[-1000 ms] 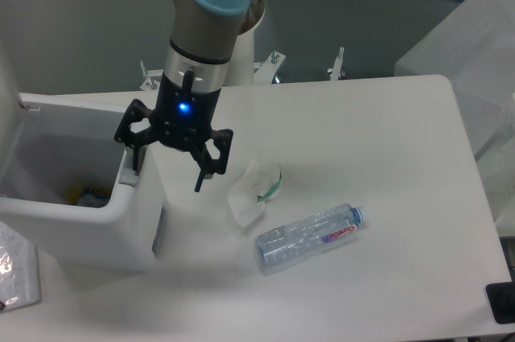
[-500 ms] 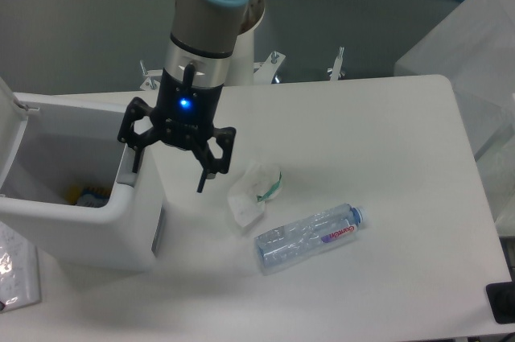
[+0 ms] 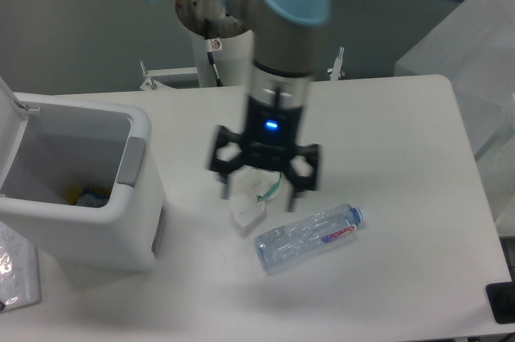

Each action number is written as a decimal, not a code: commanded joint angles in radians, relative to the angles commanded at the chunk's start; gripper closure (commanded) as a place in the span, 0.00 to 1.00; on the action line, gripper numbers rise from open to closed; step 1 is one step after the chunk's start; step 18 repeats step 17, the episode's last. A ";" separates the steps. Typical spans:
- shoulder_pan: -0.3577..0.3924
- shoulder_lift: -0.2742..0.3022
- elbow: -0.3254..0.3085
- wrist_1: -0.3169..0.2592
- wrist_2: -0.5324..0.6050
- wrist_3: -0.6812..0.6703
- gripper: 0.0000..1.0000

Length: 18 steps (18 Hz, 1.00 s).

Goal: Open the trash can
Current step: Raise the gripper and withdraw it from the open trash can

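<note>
Your gripper (image 3: 259,195) sits at the centre of the frame with its two dark fingers spread wide apart and nothing between them. One fingertip (image 3: 226,190) points down on the left and the other is lower on the right, near the bottle. A blue light glows on the gripper body just above the fingers, and the arm (image 3: 283,52) rises from there toward the top centre of the frame; it is slightly blurred.

Directly under the spread fingers lies a crumpled white wrapper (image 3: 250,203) with a green edge, resting on the table (image 3: 386,165). The fingers are well above it and do not touch it.

Just to the lower right of the gripper, a clear plastic bottle (image 3: 310,237) lies on its side, its cap end toward the right and a pink label on its body.

The trash can (image 3: 88,189) stands at the left of the frame, well apart from the gripper. Its lid (image 3: 8,121) is swung up at the far left edge, so you look straight into the bin, where something yellow and blue (image 3: 87,195) lies at the bottom. The grey push tab (image 3: 132,161) shows on the rim facing the gripper.
</note>
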 joint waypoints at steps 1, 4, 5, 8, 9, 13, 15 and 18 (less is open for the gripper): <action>0.028 -0.015 0.000 0.002 0.000 0.035 0.00; 0.085 -0.035 -0.003 -0.002 0.003 0.167 0.00; 0.092 -0.042 -0.005 0.000 0.011 0.209 0.00; 0.134 -0.045 -0.021 -0.002 0.050 0.331 0.00; 0.143 -0.043 -0.023 -0.005 0.079 0.386 0.00; 0.128 -0.045 -0.029 -0.014 0.202 0.636 0.00; 0.129 -0.043 -0.064 -0.012 0.225 0.693 0.00; 0.144 -0.034 -0.122 -0.005 0.247 0.715 0.00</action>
